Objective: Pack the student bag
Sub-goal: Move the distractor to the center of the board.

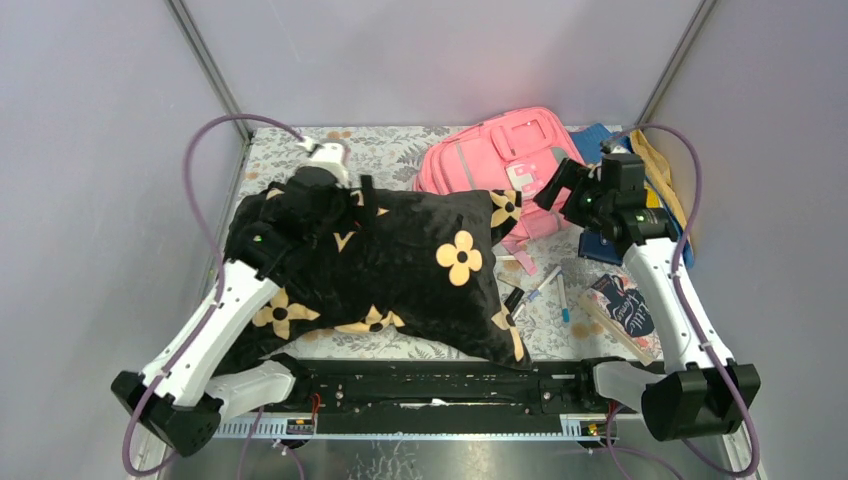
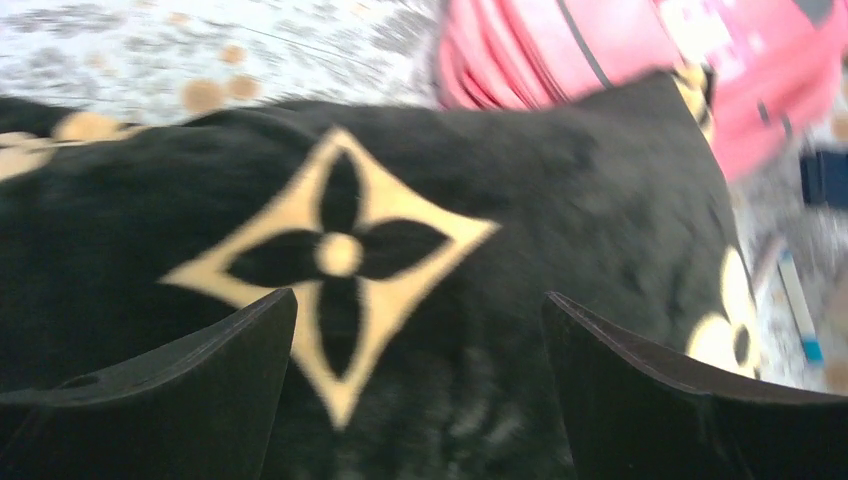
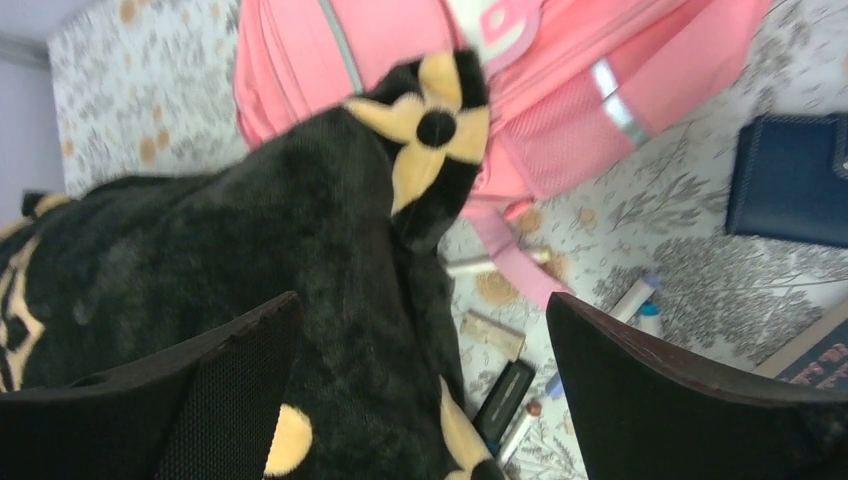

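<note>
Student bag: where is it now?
Top view: the student bag lies at the table's far edge, right of centre, the black pillow's corner overlapping its near side.

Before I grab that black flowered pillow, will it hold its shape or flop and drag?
Probably floppy: the pillow is plush and lies unevenly on the table, so a pinched corner would likely lift while the rest drags. Likely light for its bulk, being soft fabric. Its far corner seems to overlap the pink backpack, so pushing may nudge that.

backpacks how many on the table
1. The large pink fabric backpack lies at the far side of the table, a corner of the black tan-flowered plush pillow overlapping it; another could hide beneath.
</note>
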